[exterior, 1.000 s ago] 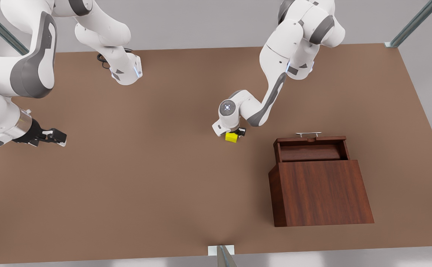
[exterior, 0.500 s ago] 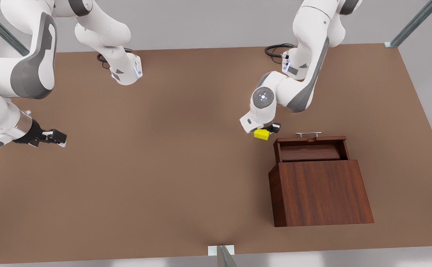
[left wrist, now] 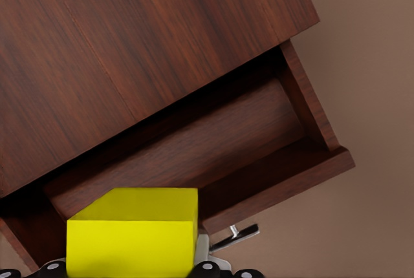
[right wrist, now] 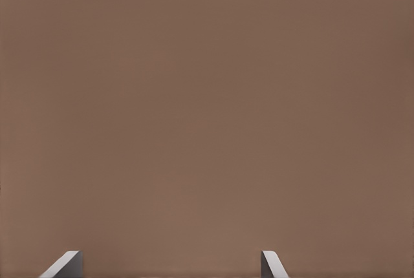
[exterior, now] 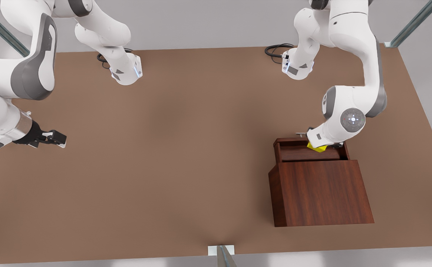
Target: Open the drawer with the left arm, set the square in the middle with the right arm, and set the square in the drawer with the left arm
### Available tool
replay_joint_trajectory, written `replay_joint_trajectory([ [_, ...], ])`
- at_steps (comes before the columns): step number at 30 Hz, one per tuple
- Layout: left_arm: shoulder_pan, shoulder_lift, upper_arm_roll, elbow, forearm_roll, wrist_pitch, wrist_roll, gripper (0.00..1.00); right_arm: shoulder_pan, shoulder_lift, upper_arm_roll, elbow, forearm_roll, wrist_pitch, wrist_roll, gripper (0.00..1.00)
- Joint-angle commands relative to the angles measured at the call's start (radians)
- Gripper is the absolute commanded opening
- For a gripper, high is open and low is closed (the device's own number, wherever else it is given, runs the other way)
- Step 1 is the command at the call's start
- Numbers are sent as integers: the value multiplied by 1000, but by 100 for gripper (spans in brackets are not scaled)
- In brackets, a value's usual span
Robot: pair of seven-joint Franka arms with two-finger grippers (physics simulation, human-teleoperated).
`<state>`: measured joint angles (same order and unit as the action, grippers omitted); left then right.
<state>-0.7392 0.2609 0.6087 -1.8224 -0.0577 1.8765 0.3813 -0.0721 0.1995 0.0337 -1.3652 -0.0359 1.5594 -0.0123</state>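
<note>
Front view: last step in hand, judging by the layout. Drawer (exterior: 312, 152) pulled out of the cabinet (exterior: 321, 193), handle (exterior: 302, 134) just behind the wrist. Left gripper (exterior: 321, 146) poised over the open drawer, toward the front view's right end of it, with the square (exterior: 319, 148) clenched between the fingers. Hard to tell from here whether the square hangs above the drawer floor or already touches it; probably just above. Right gripper (exterior: 54, 139) far off at the front view's left edge, parked low over the worktop (exterior: 171, 155), waiting and well apart from everything.

Left wrist view: square (left wrist: 139, 233) gripped squarely, fingers (left wrist: 55, 268) closed tight against its sides, nothing else touched. Beyond the fingertips, the drawer's floor (left wrist: 187, 142) lying bare; the drawer's front wall and silver handle (left wrist: 236, 234) just beside the square. Next move, by this reckoning: lower a little if any gap remains, keep the square inside the drawer walls, then spread the fingers and lift away without clipping the front wall.

Right wrist view: two pale fingertips (right wrist: 63, 265) spread wide apart, released, nothing between them but bare worktop (right wrist: 207, 116).
</note>
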Motion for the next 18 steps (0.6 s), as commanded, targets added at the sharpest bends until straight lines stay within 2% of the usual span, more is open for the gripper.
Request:
replay_joint_trajectory([
  [1,-2,3,0,0,-44,6,1,68,0,0,0,0,-1,-1,0,100],
  [7,-2,61,0,34,-86,21,-7,70,0,0,0,0,-1,1,0,100],
  [8,-2,61,0,34,-86,21,-5,95,0,0,0,0,1,1,0,100],
  [9,-2,61,0,34,-86,20,-4,100,0,0,0,0,1,1,0,100],
  [16,-3,51,2,35,-88,3,-18,100,-1,0,0,0,1,1,0,100],
  [18,-3,49,3,127,-85,-125,-249,100,-1,1,-2,12,1,-1,0,100],
])
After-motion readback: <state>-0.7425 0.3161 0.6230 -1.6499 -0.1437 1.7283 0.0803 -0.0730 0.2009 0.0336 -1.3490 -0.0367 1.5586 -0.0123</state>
